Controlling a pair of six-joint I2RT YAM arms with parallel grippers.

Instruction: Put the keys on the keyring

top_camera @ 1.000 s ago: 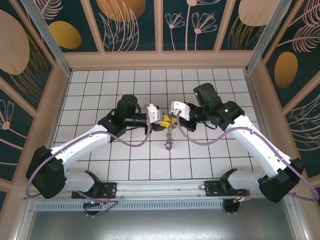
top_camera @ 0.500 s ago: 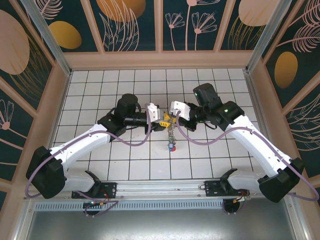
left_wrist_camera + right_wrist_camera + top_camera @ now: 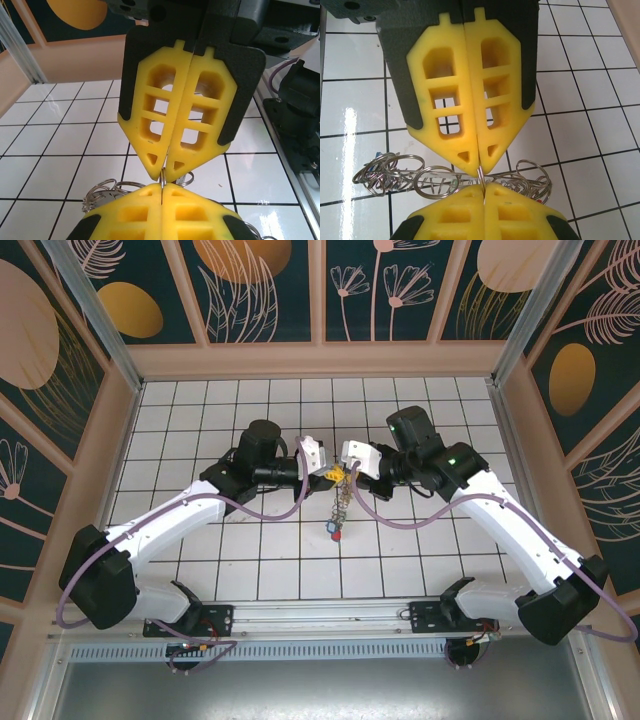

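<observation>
Left gripper and right gripper both clenched tip-to-tip on the keyring; right wrist catches its wire loops fanned out; overhead, keys dangle beneath, over the tiles.

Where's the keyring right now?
Top view: the keyring is mid-table, pinched by the left gripper and right gripper meeting tip to tip; its keys trail toward the arm bases.

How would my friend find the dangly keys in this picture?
Find the middle of the white tiled table, where the left claw and right claw meet tip to tip. A silvery keyring of looped wire hangs from them, and the keys sit at its end, the only bits with red and blue tags.
</observation>
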